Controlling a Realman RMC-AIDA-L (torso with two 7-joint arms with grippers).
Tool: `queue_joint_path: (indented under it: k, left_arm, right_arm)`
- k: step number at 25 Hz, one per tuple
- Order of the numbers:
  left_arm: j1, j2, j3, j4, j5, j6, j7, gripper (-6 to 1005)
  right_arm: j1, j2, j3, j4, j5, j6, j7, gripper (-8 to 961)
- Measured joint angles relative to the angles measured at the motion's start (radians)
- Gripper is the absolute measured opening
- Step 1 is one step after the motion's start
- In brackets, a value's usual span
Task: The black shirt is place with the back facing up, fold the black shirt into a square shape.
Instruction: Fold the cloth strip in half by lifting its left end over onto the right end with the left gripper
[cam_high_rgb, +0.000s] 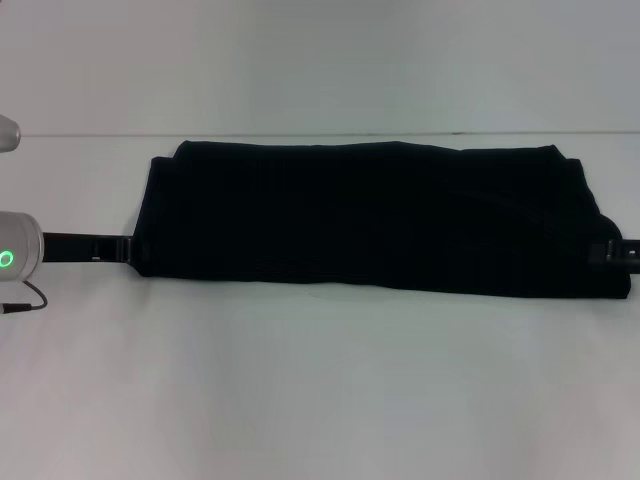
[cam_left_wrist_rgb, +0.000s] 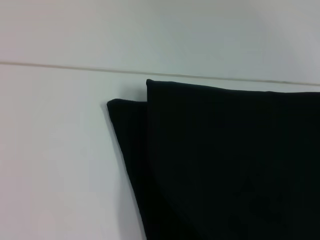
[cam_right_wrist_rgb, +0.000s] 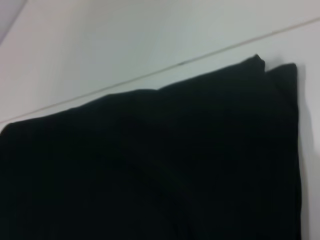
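Note:
The black shirt (cam_high_rgb: 370, 220) lies on the white table, folded into a long, wide band running left to right. My left gripper (cam_high_rgb: 128, 248) is low at the band's left end, near its front corner. My right gripper (cam_high_rgb: 603, 252) is low at the band's right end, near its front corner. The left wrist view shows the shirt (cam_left_wrist_rgb: 225, 160) with two stacked layers at its far corner. The right wrist view shows the shirt (cam_right_wrist_rgb: 150, 165) with layered corners too. Neither wrist view shows a gripper.
The white table (cam_high_rgb: 320, 400) has open surface in front of the shirt. A seam where the table meets the back wall (cam_high_rgb: 320, 134) runs just behind the shirt. My left arm's silver wrist with a green light (cam_high_rgb: 12, 258) is at the left edge.

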Motion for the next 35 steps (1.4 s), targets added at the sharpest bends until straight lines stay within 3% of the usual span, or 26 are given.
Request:
queue_joint_path:
  k: [13, 22, 28, 35]
  left_arm:
    - [-0.003, 0.003, 0.001, 0.000, 0.000, -0.005, -0.005, -2]
    - [-0.002, 0.003, 0.001, 0.000, 0.000, -0.014, -0.006, -2]
    - [-0.002, 0.003, 0.001, -0.001, 0.000, -0.016, -0.005, -1]
    - [-0.002, 0.004, 0.001, 0.003, 0.000, -0.016, -0.004, -2]
  right_arm:
    - [-0.008, -0.003, -0.014, 0.004, -0.001, 0.054, 0.016, 852]
    - [0.016, 0.010, -0.019, 0.040, -0.001, 0.089, 0.009, 828]
    - [0.021, 0.018, -0.052, 0.060, 0.003, 0.105, 0.014, 613]
    - [-0.027, 0.027, -0.031, -0.002, 0.049, 0.052, -0.012, 399]
